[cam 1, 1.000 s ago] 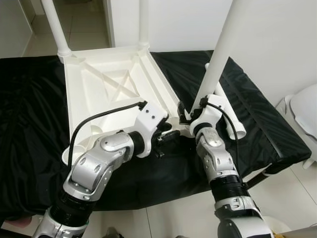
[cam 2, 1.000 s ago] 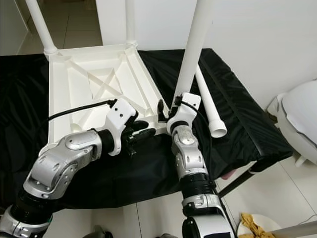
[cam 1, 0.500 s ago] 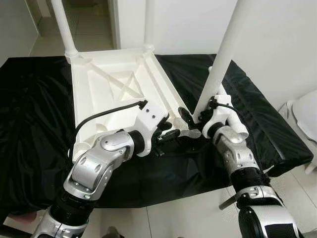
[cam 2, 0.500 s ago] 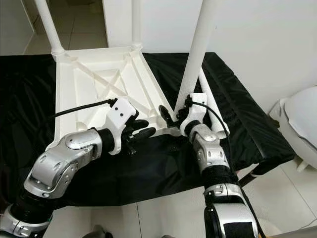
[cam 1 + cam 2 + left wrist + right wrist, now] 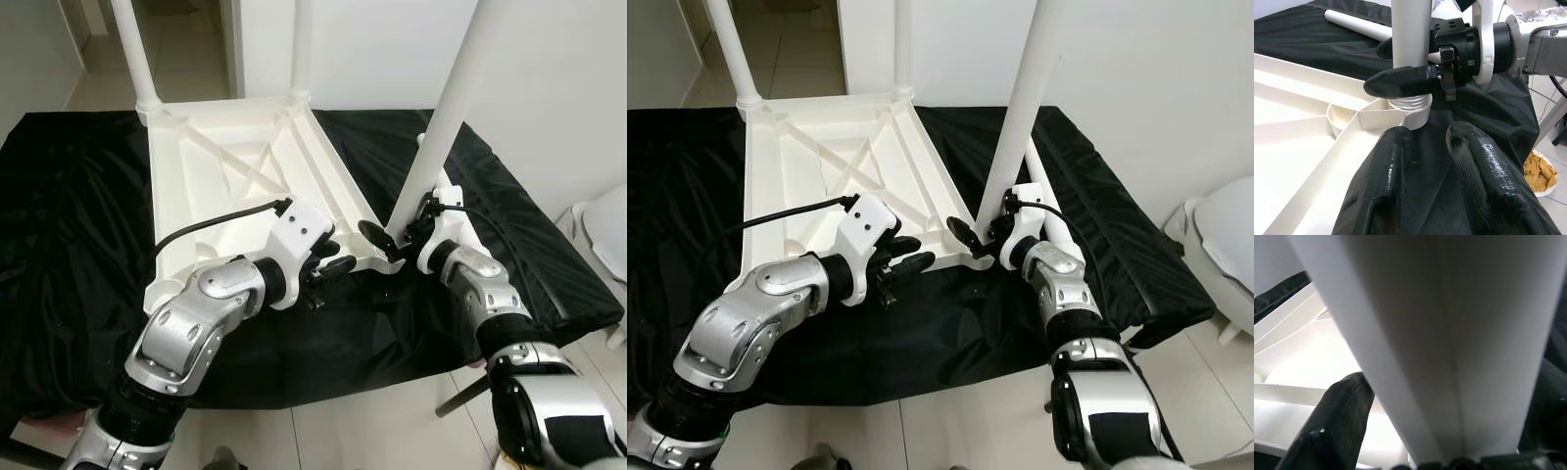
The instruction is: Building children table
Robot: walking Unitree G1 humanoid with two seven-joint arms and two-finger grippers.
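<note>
The white children's table [image 5: 225, 186] lies upside down on a black cloth [image 5: 69, 245]. Two legs stand in its far corners [image 5: 132, 49] [image 5: 302, 44]. A third white leg [image 5: 451, 108] stands upright in the near right corner socket [image 5: 1408, 105]. My right gripper [image 5: 387, 233] is shut on the base of this leg, one finger [image 5: 1400, 81] in front of it and the other behind. My left gripper [image 5: 338, 259] hovers just left of that corner over the table's near edge, open with nothing between its fingers [image 5: 1474, 161]. A loose leg [image 5: 1356, 24] lies on the cloth behind.
The cloth-covered surface ends close to me and at the right, above tiled floor. A white rounded fixture [image 5: 1225, 245] stands at the far right. A yellow rag [image 5: 1537, 166] lies on the floor. A white wall rises behind the table.
My right forearm has swung out to the right while its gripper stays around the leg's base. The camera has shifted slightly. The left arm holds its place.
</note>
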